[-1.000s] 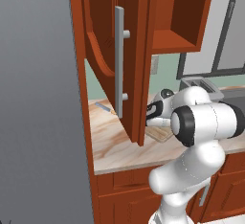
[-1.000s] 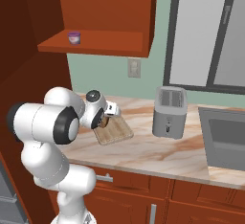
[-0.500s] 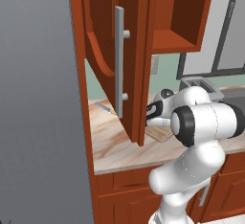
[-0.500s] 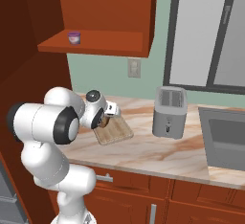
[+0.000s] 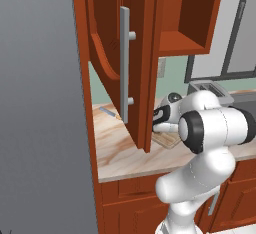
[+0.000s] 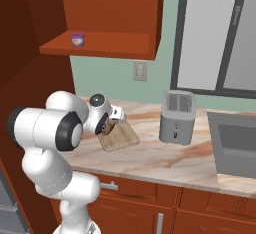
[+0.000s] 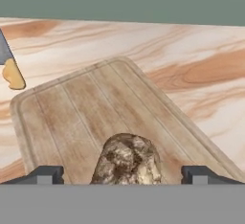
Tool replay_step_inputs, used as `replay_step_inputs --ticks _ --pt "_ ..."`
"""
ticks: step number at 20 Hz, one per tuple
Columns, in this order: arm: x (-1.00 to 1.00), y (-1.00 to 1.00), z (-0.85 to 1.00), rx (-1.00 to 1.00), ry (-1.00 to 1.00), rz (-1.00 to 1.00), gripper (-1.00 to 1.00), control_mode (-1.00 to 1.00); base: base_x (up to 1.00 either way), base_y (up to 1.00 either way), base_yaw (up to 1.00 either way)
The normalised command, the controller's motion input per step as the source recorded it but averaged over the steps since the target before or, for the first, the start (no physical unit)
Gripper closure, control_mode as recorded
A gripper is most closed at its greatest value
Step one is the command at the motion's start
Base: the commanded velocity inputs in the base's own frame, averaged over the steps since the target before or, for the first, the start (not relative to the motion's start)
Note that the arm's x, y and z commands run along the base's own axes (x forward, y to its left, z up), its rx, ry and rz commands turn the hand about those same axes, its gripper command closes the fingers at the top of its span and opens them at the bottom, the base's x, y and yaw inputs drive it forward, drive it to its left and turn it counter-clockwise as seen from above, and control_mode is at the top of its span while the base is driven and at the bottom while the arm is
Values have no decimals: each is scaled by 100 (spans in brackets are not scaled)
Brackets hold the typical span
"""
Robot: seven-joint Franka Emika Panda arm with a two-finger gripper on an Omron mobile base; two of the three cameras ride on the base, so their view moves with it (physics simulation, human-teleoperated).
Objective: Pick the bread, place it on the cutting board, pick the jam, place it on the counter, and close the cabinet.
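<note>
The bread [image 7: 127,160], a mottled tan-brown lump, rests on the near end of the grooved cutting board [image 7: 86,103]. My gripper [image 7: 122,175] is open, with a dark fingertip on each side of the bread and a gap to each. From the right base view the gripper [image 6: 106,126] points down at the cutting board [image 6: 122,137] on the counter [image 6: 165,158]. The jam [image 6: 77,39], a small jar with a purple lid, stands on the open cabinet's shelf [image 6: 105,48]. The cabinet door [image 5: 107,53] is swung wide open and hides part of my hand.
A silver toaster [image 6: 176,123] stands right of the board, and a sink [image 6: 235,145] lies beyond it. A grey-bladed tool with a yellow end [image 7: 9,70] lies on the counter left of the board. A tall grey wall [image 5: 40,103] bounds the left side.
The jaws have spread apart and let go of the bread, which now sits on the board. The arm, the board and the cabinet door stay where they were.
</note>
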Motion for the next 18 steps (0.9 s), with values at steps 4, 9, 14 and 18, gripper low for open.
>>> replay_step_inputs --ticks 4,9,14,18 --pt "0 0 17 0 -13 0 -100 -100 0 0 0" --pt "0 0 13 0 -15 0 -100 -100 0 0 0" --pt "0 0 26 0 -18 0 -100 -100 0 0 0" --pt "-1 0 44 0 -24 0 -100 -100 0 0 0"
